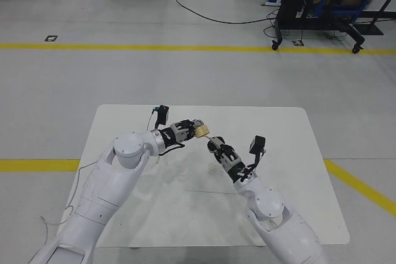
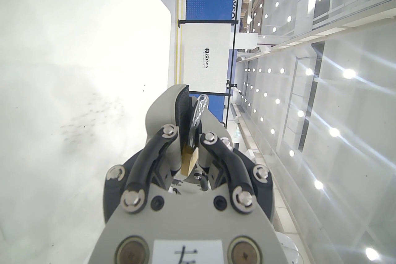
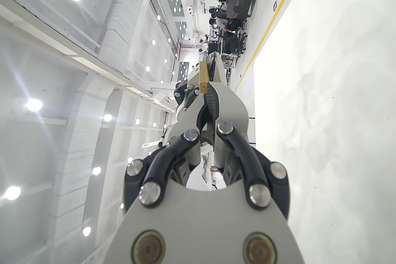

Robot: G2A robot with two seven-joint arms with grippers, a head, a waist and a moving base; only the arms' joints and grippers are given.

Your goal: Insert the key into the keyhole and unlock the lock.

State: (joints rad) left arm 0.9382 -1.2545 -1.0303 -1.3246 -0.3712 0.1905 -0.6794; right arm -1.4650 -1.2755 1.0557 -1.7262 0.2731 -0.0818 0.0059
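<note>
On the left, the left gripper was raised above the table, near its middle. Its fingers were closed tight on the lock. In the left wrist view the brass body sat deep between them and the silver shackle ran out toward the tips. In the top view the brass end pointed across at the other arm.

Moving right, the right gripper hung just beside that brass end, nearly nose to nose with it and also off the table. Its fingers were pressed together with no gap I could see. The key was pinched between the pads, with its thin shaft showing toward the lock in the top view. From the right wrist view the lock sat just past its fingertips, close but, as far as I could judge, not yet joined.

I read this as the alignment step, with the lock presented and the insertion not yet made. I couldn't make out the keyhole, so I judged the next move needed a slow, straight approach along the lock's axis, with the left arm holding firm. Any tilt could jam the key or push the lock askew in its grip.
</note>
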